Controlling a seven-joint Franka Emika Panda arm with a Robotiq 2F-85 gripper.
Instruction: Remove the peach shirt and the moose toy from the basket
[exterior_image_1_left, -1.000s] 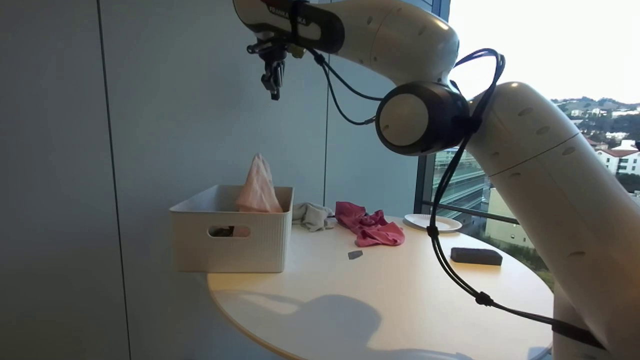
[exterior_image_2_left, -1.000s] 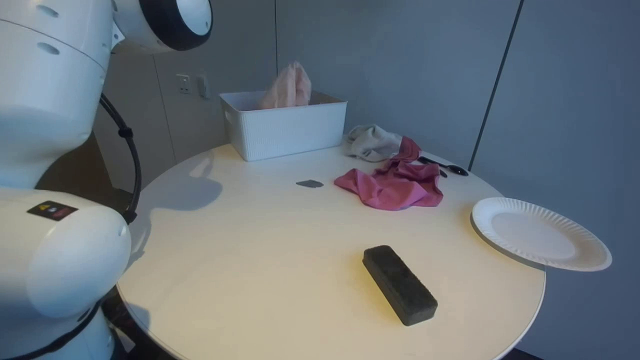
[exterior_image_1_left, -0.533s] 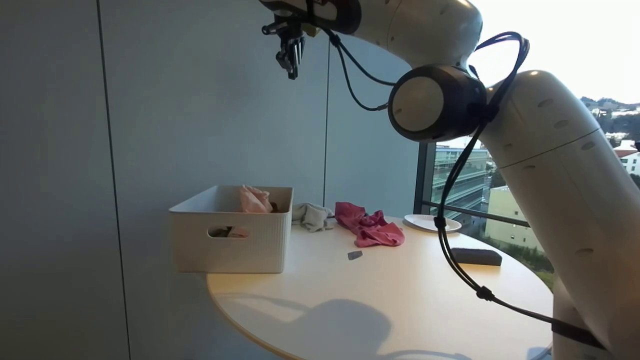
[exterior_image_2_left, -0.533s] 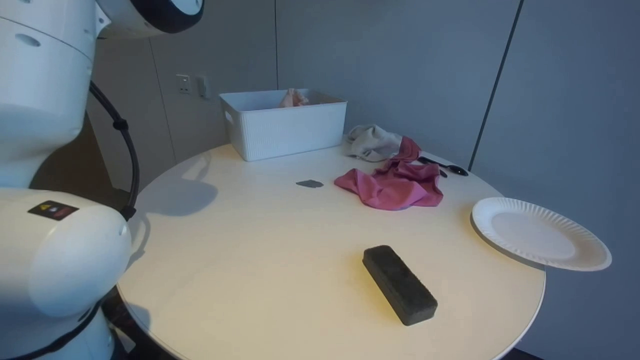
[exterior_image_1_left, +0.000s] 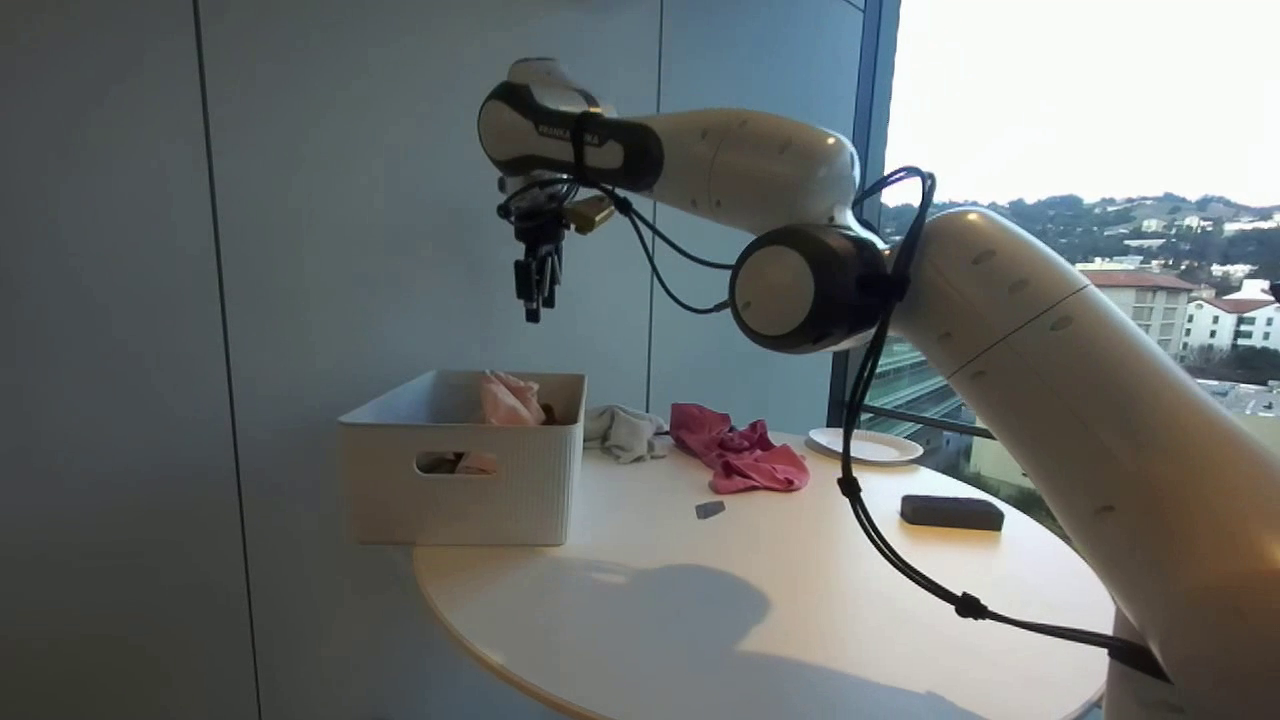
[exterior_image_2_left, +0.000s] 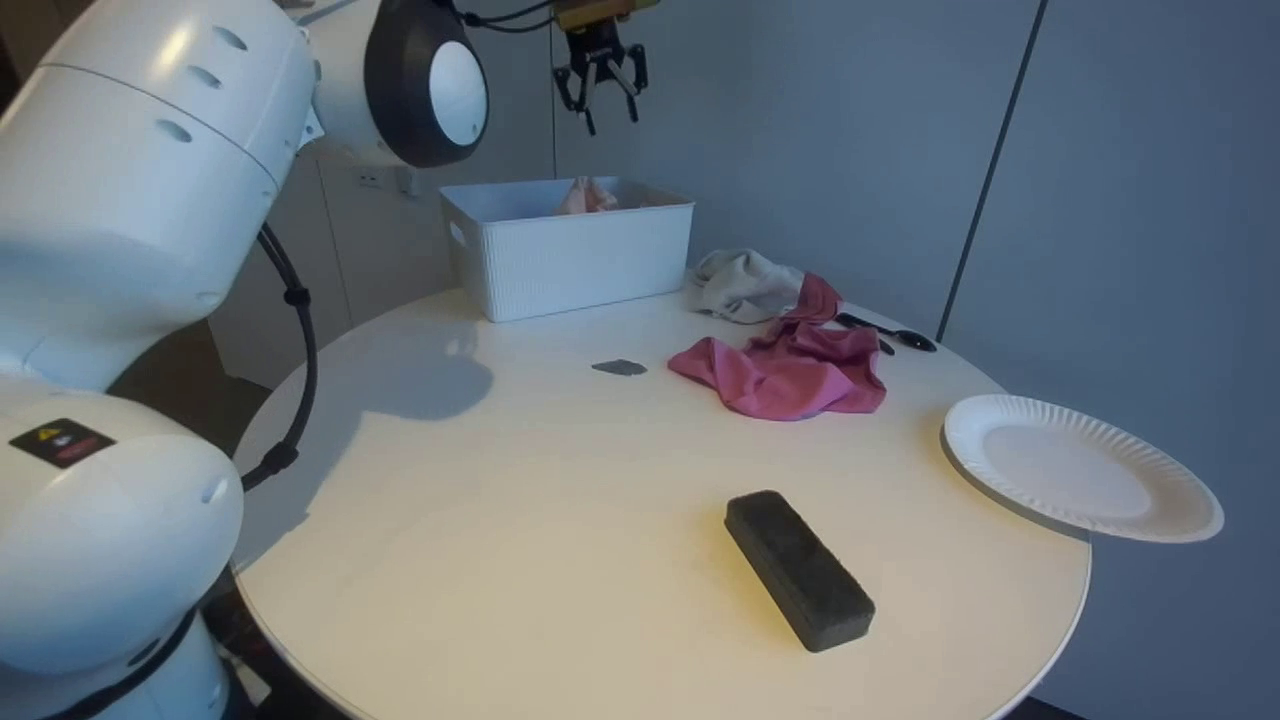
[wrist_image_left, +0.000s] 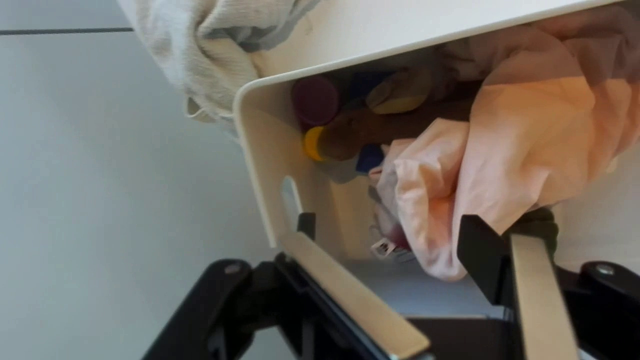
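The peach shirt (wrist_image_left: 530, 135) lies bunched inside the white basket (exterior_image_1_left: 460, 515), its folds just topping the rim in both exterior views. Above the basket hangs my gripper (exterior_image_2_left: 612, 118), pointing down and clear of the cloth. In the wrist view the jaws stand wide apart, and the fingers (wrist_image_left: 482, 250) hold nothing; the shirt lies below them. A brown item (wrist_image_left: 370, 125) with a yellow end rests in the basket, partly under the shirt. A small white tag (wrist_image_left: 384, 247) pokes out beside the cloth. Which half-covered item is the moose toy, I cannot tell.
Beside the basket lie a grey cloth (exterior_image_2_left: 742, 285) and a crumpled pink cloth (exterior_image_2_left: 790, 370). Farther off are a black spoon (exterior_image_2_left: 912, 340), a paper plate (exterior_image_2_left: 1070, 470) overhanging the edge, and a dark block (exterior_image_2_left: 800, 570). A purple round item (wrist_image_left: 315, 100) sits in the basket's corner.
The shirt stood up in a tall peak below the gripper a second ago, then slumped into the basket. My gripper rose slightly, then came down lower over the basket and opened.
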